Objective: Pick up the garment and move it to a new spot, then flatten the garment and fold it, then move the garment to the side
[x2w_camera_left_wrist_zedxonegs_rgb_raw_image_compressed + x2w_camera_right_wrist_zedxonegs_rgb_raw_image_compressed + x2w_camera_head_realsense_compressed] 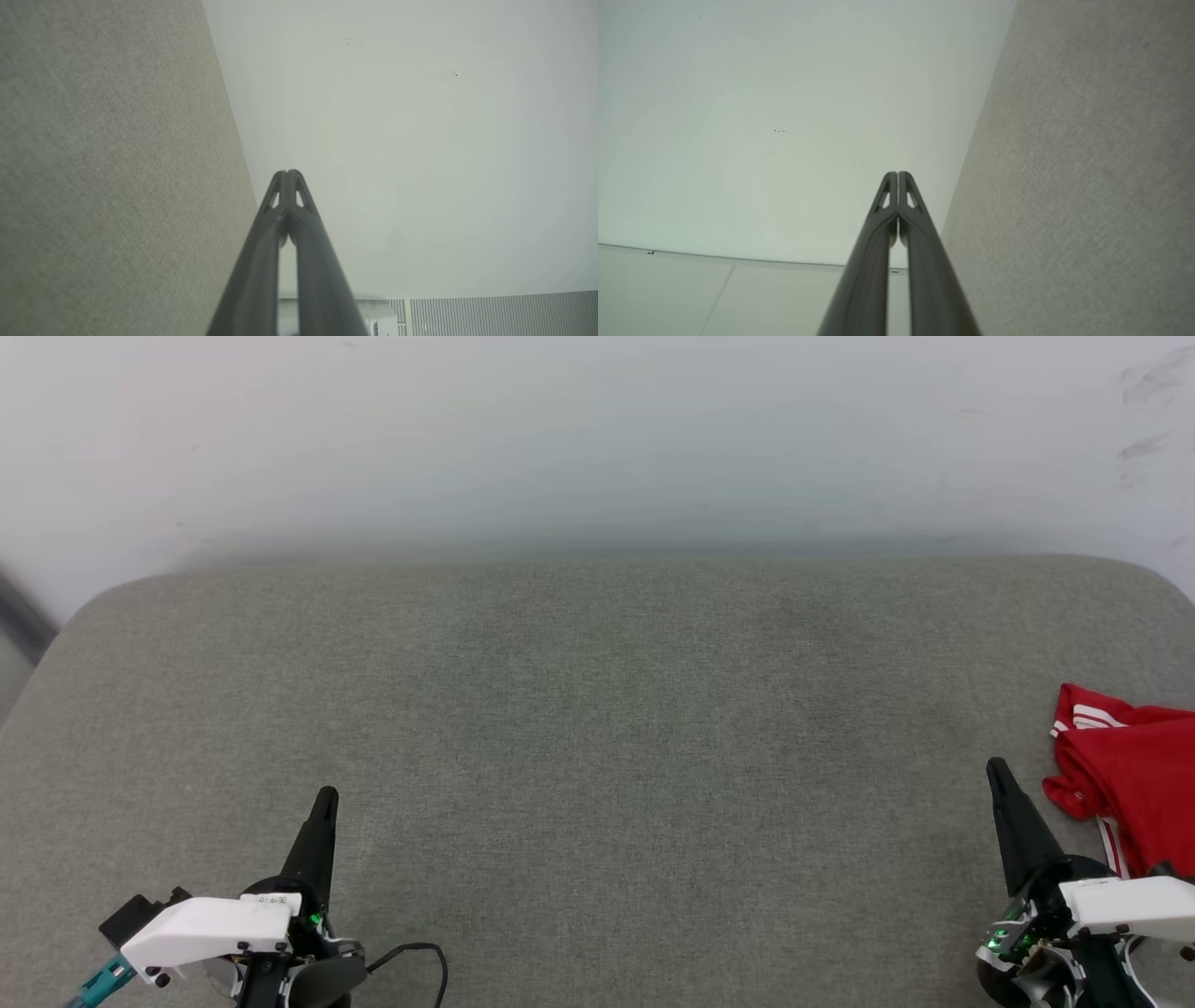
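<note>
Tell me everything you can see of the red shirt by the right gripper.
The shirt is soft red cloth with white stripes on a trim band at its top left and another low down. It lies crumpled, not flat, on the grey cushion, cut off by the head view's right edge. The shut right gripper stands left of it, fingers apart from it; that arm's pale wrist hides its lower part.

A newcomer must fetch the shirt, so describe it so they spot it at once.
Start from the wide grey fabric surface below the pale wall. Follow it to its right edge, just past the right gripper. The shirt lies there crumpled, bright red with white stripes against plain grey cloth and the dark gripper.
</note>
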